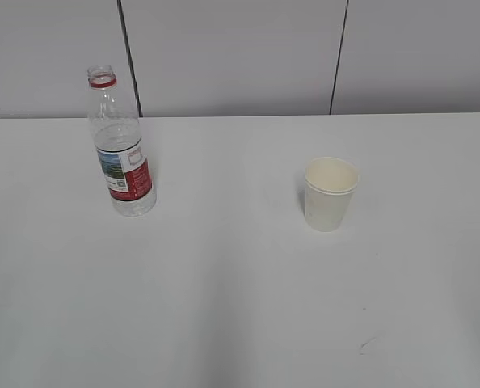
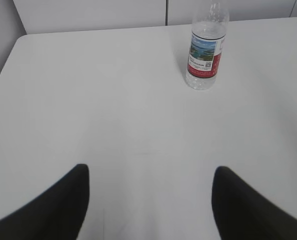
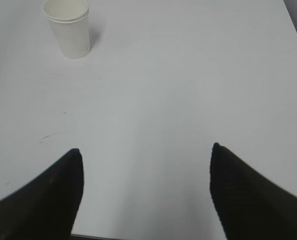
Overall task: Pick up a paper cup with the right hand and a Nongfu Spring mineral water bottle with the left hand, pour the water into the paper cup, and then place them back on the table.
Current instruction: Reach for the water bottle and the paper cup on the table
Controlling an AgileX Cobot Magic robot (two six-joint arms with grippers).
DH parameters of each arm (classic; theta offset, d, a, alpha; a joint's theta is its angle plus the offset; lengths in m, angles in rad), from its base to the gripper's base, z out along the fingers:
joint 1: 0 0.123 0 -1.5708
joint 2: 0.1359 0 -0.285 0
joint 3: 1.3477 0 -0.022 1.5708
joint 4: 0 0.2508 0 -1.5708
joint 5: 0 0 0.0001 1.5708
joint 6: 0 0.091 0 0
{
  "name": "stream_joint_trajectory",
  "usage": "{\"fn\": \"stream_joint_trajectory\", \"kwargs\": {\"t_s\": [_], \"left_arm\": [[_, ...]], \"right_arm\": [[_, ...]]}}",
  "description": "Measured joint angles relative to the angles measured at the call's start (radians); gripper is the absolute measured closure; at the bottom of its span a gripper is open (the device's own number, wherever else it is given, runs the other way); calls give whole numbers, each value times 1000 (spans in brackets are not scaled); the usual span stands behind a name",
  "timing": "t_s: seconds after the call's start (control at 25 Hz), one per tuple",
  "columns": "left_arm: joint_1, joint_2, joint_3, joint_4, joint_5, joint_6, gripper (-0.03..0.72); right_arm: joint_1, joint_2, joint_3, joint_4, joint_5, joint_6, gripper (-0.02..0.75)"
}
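The clear water bottle (image 1: 120, 153) with a red neck ring and red-and-white label stands upright and uncapped at the left of the white table (image 1: 224, 291). The cream paper cup (image 1: 330, 193) stands upright right of centre. Neither arm shows in the exterior view. In the left wrist view my left gripper (image 2: 149, 172) is open and empty, with the bottle (image 2: 205, 55) far ahead and slightly right. In the right wrist view my right gripper (image 3: 146, 152) is open and empty, with the cup (image 3: 68, 27) far ahead at upper left.
A small dark scuff mark (image 1: 368, 346) lies on the table near the front right; it also shows in the right wrist view (image 3: 52, 135). A grey panelled wall (image 1: 240, 56) runs behind the table's far edge.
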Motion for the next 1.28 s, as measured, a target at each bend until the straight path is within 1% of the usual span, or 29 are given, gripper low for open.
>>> {"fn": "stream_joint_trajectory", "kwargs": {"t_s": [0.36,0.48,0.64,0.76,1.0,1.12,1.28], "left_arm": [[0,0,0,0,0,0,224],[0,0,0,0,0,0,224],[0,0,0,0,0,0,224],[0,0,0,0,0,0,224],[0,0,0,0,0,0,224],[0,0,0,0,0,0,224],[0,0,0,0,0,0,224]], "right_arm": [[0,0,0,20,-3,0,157],[0,0,-18,24,-53,0,157],[0,38,-26,30,-239,0,157],[0,144,-26,31,-385,0,157],[0,394,-26,31,-758,0,157],[0,520,-26,31,-881,0,157],[0,665,-26,32,-967,0,157]]}}
